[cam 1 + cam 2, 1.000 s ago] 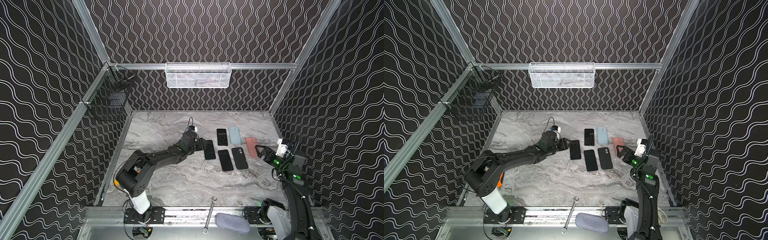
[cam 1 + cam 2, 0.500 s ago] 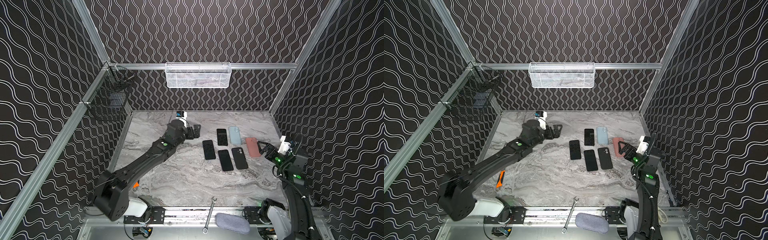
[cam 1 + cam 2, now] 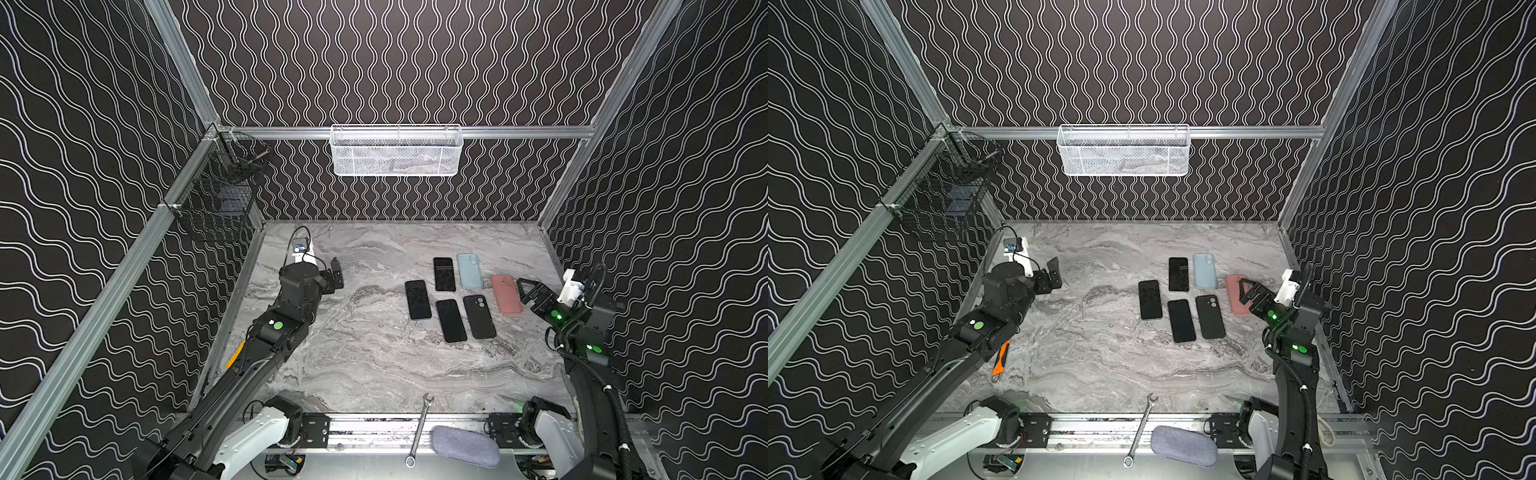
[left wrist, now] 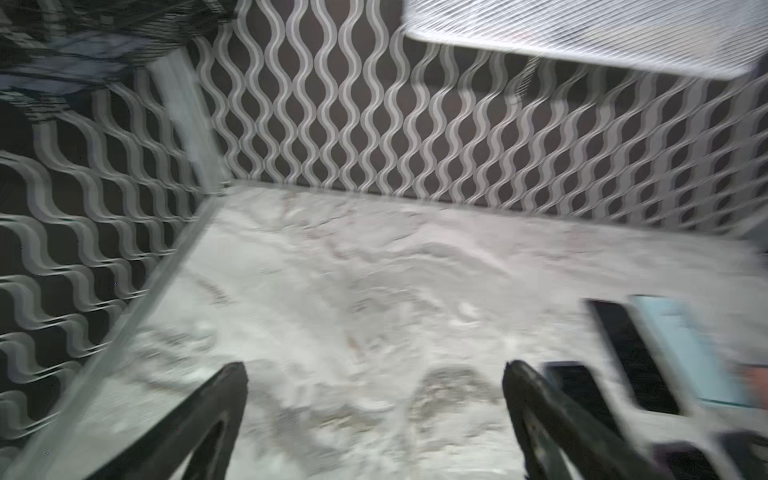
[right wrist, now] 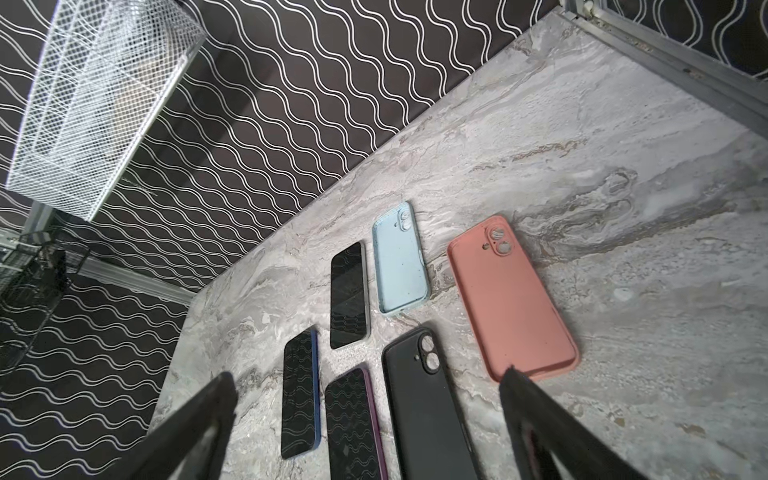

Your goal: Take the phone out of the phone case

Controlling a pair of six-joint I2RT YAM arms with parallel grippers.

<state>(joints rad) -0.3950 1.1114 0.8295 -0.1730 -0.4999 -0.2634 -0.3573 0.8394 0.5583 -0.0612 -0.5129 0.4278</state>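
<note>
Three phones lie screen up right of centre: a blue-edged phone (image 3: 417, 299) (image 5: 300, 392), a grey-edged phone (image 3: 444, 274) and a purple-edged phone (image 3: 451, 321). Beside them are a light blue phone case (image 3: 469, 271) (image 5: 400, 259) with its empty inside up, and a black case (image 3: 479, 316) and a pink case (image 3: 506, 299) (image 5: 511, 297), both also empty, inside up. My left gripper (image 3: 337, 274) (image 4: 374, 370) hangs open over bare table, far left of the phones. My right gripper (image 3: 524, 291) (image 5: 369, 374) is open just right of the pink case.
A white mesh basket (image 3: 397, 151) hangs on the back wall and a black wire basket (image 3: 218, 199) on the left wall. A wrench (image 3: 419, 428) and a grey pouch (image 3: 463, 446) lie at the front rail. An orange-handled tool (image 3: 1000, 359) lies under the left arm.
My left gripper has pulled away from the blue-edged phone toward the back left and opened wide. The phone stays flat on the table. The right gripper has barely shifted.
</note>
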